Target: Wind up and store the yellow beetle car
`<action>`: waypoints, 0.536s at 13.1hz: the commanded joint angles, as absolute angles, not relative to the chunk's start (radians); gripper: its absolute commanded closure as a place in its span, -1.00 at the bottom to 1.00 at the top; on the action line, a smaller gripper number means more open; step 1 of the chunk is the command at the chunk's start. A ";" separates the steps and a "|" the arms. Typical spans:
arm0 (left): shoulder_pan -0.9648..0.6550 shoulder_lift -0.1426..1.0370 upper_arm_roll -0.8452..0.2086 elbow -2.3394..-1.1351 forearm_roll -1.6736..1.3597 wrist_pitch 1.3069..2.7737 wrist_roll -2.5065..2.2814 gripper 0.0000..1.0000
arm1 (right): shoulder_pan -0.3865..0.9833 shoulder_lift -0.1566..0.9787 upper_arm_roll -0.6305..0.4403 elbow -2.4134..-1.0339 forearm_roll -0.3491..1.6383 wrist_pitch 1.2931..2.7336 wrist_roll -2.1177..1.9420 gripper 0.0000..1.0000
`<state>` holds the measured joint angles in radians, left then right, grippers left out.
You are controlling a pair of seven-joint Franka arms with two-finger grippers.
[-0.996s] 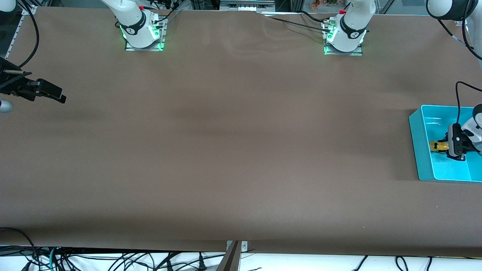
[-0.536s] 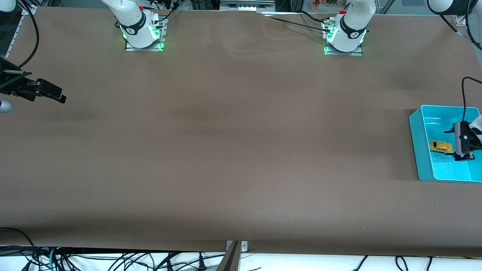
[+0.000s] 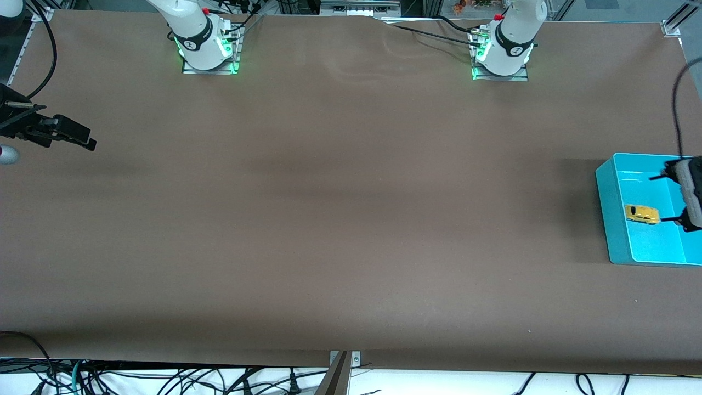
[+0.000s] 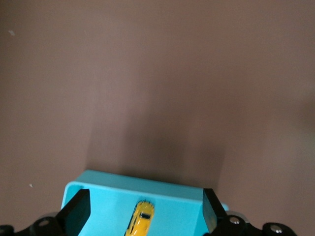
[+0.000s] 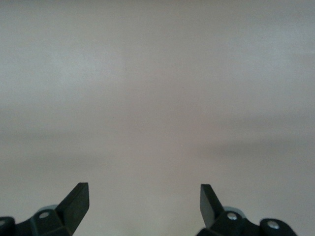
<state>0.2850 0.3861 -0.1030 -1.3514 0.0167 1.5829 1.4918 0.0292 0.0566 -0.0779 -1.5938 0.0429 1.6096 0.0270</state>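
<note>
- Lying loose on the floor of the teal bin (image 3: 606,219), at the left arm's end of the table, is the yellow beetle car (image 3: 642,214); a second ago the left gripper still pinched it there.
- Left gripper (image 3: 680,197) has since let go and lifted, fingers spread wide; it hangs over the bin with nothing between them. The left wrist view shows the car (image 4: 141,220) well below the parted fingertips (image 4: 78,209).
- Judgement: the store step looks done; only clearing the arm away seems left. Winding cannot be checked from here.
- Right gripper (image 3: 71,134) waits over bare table at the right arm's end, fingers apart and empty in its wrist view (image 5: 142,201); it has not moved.
- Surface: plain brown table cover (image 3: 340,219), slightly wrinkled near the arm bases (image 3: 208,49).
- Room: cables (image 3: 164,381) dangle along the table edge nearest the front camera.
</note>
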 commanded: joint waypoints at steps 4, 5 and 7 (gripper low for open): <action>0.069 0.235 -0.083 -1.374 0.020 1.520 0.673 -1.00 | 0.029 0.048 -0.075 -1.592 0.035 1.603 0.029 -1.00; 0.061 0.220 -0.083 -1.377 0.000 1.520 0.520 -1.00 | 0.029 0.048 -0.075 -1.592 0.035 1.603 0.029 -1.00; 0.020 0.192 -0.075 -1.385 -0.008 1.494 0.253 -1.00 | 0.029 0.048 -0.075 -1.592 0.035 1.603 0.029 -1.00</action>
<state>0.0573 0.2379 -0.1000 -1.3544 0.0113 1.5155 0.4560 0.0292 0.0566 -0.0779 -1.5938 0.0428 1.6096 0.0270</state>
